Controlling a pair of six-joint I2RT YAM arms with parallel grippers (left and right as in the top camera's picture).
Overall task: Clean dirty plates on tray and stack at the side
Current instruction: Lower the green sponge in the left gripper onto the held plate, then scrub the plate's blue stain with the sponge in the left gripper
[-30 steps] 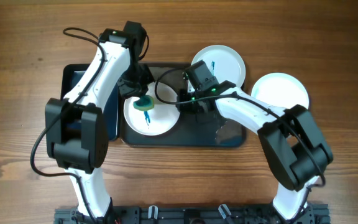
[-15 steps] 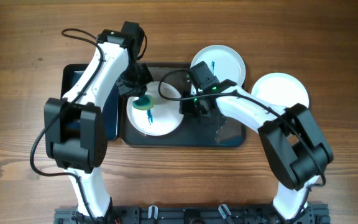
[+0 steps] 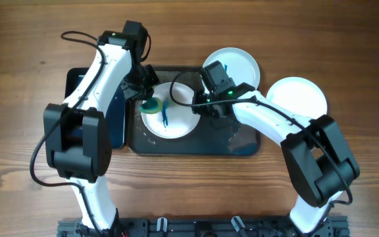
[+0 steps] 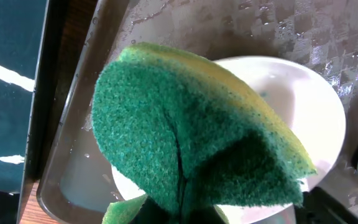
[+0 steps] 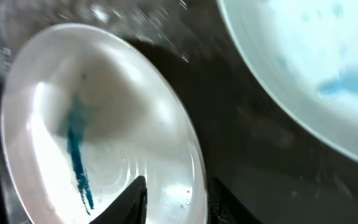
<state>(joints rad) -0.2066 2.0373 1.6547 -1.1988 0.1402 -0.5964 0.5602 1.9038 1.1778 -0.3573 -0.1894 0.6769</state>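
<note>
Left gripper (image 3: 146, 99): jaws closed tight on a sponge (image 4: 185, 124), pinched at its lower edge so it folds; green scouring face toward the wrist camera, yellow body along the top edge. The sponge sits over the far left rim of the smeared plate (image 3: 176, 122); contact with the plate cannot be confirmed.

Right gripper (image 5: 179, 199): jaws partly apart and straddling the right rim of the same plate. One of the fingers (image 5: 135, 196) is inside the rim and the other outside. A gap shows on the inner side, so no firm grip is seen.

Smeared plate: lies flat in the left half of the tray (image 3: 202, 143), midway between its near and far edges, with a blue-teal streak down the centre. Water droplets on the tray floor.

Second plate (image 3: 239, 62): at the far right corner of the tray, overhanging the rim onto the tabletop (image 3: 347, 39), with a small blue smear.

Third plate (image 3: 298, 99): on the tabletop just beside the tray's right edge, white, no smear visible.

Dark blue panel (image 3: 76, 82): glossy, along the tray's left edge, partly under the left arm
</note>
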